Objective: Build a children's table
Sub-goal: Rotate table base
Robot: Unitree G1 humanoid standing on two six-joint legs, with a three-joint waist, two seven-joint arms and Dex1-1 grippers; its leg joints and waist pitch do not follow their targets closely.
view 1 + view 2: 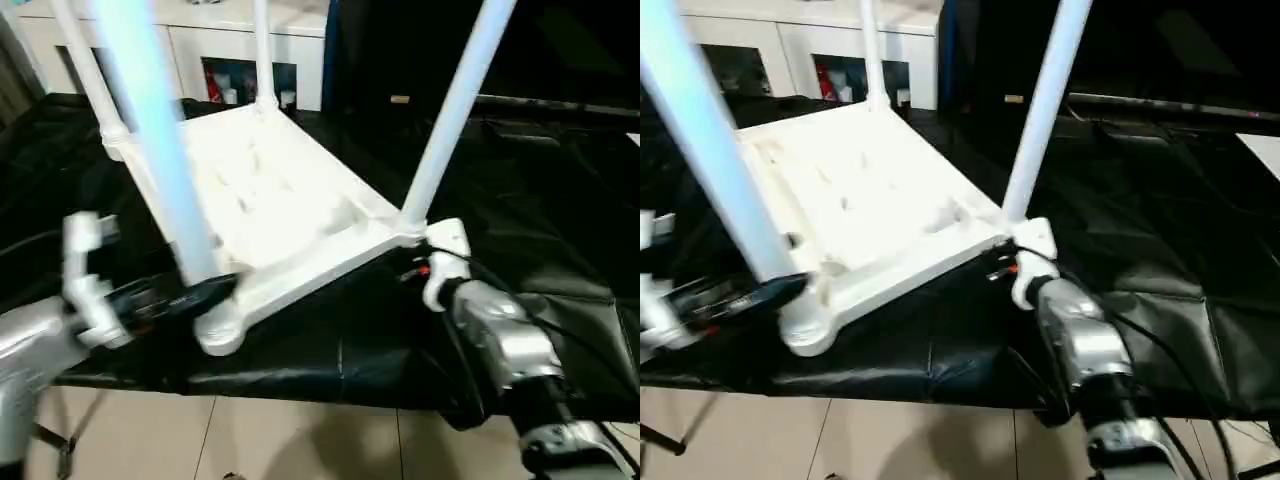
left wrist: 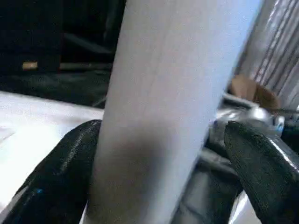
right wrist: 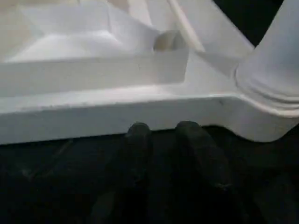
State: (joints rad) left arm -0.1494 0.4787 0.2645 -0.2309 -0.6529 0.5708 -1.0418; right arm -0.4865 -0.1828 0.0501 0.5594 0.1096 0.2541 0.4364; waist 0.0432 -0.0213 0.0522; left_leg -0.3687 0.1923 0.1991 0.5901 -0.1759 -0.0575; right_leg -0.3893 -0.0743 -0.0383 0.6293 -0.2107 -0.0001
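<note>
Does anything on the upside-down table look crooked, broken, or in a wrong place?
Nothing looks broken. The table top lies underside up on the black surface, with its legs seated in the corner sockets. The near-left leg and the near-right leg lean away from each other, which may be camera perspective only.

An indoor test or demonstration room is suggested by a work surface draped in black sheeting (image 1: 520,230), pale floor tiles (image 1: 250,440) at 6 o'clock, and a white shelved cabinet (image 1: 190,45) at 11 o'clock.
</note>
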